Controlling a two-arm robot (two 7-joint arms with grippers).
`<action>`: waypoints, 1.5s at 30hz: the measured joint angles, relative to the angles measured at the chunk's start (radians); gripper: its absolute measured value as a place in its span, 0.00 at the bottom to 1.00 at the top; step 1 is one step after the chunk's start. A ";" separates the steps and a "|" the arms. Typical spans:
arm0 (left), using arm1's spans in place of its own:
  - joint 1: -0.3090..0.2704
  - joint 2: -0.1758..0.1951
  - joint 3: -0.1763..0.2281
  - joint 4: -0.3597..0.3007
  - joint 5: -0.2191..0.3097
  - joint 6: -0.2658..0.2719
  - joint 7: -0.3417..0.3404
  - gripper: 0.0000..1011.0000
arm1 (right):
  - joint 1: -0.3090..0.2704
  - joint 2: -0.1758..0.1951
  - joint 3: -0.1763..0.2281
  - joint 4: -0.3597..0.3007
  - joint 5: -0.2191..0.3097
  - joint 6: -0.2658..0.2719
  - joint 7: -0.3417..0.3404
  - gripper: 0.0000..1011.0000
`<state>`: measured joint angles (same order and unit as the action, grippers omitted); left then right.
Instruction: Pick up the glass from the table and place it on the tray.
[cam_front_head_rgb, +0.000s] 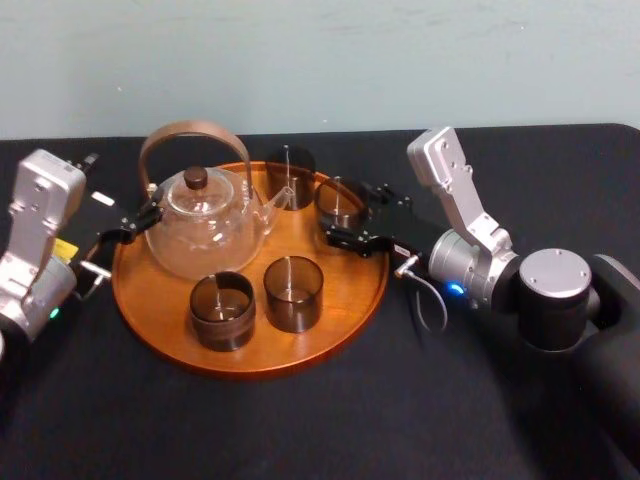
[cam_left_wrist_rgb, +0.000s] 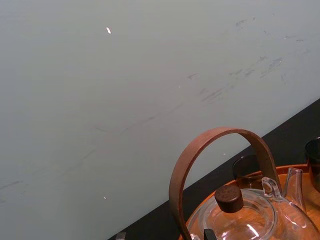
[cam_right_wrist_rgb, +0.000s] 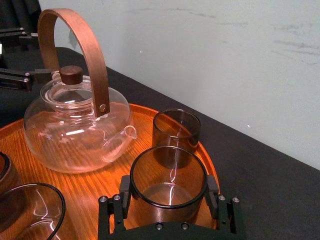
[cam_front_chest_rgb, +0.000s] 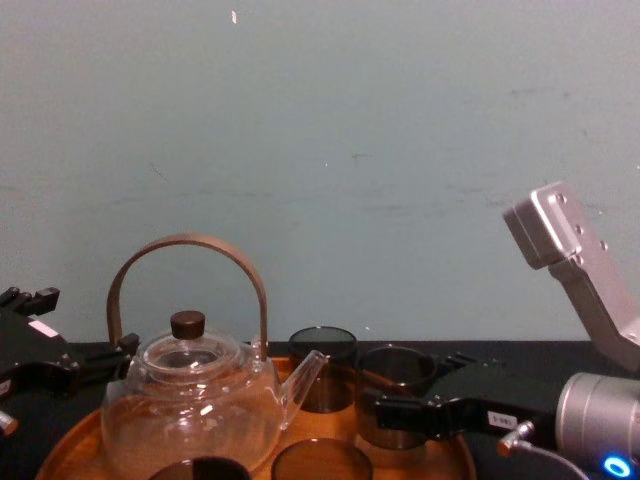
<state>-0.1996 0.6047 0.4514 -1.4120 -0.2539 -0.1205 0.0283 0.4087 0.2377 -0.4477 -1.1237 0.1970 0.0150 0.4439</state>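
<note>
meanwhile, left gripper (cam_front_head_rgb: 118, 198) hangs spread wide at the tray's (cam_front_head_rgb: 345, 300) left rim beside the teapot (cam_front_head_rgb: 200, 228); right gripper (cam_right_wrist_rgb: 168, 189) clasps the glass (cam_front_head_rgb: 338, 205) just inside the right rim, a second glass (cam_front_head_rgb: 290, 176) close behind, bare table (cam_front_head_rgb: 300, 430) beyond.

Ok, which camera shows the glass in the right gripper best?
The right wrist view: the glass sits close, whole rim visible, clamped in the right gripper. The head view shows it small from above; the chest view side-on, base behind the gripper. The left wrist view faces the teapot; the left gripper idles beside it.
</note>
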 joint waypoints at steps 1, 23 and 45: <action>0.000 0.000 0.000 0.000 0.000 0.000 0.000 1.00 | 0.002 -0.002 -0.001 0.004 -0.001 -0.001 0.001 0.89; 0.000 0.000 0.000 0.000 0.000 0.000 0.000 1.00 | 0.014 -0.018 -0.020 0.039 -0.021 -0.001 0.001 0.89; 0.000 0.000 0.000 0.000 0.000 0.000 0.000 1.00 | 0.013 -0.018 -0.019 0.037 -0.019 0.000 0.000 0.99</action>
<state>-0.1995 0.6047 0.4514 -1.4120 -0.2539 -0.1206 0.0283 0.4220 0.2199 -0.4663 -1.0863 0.1775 0.0150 0.4439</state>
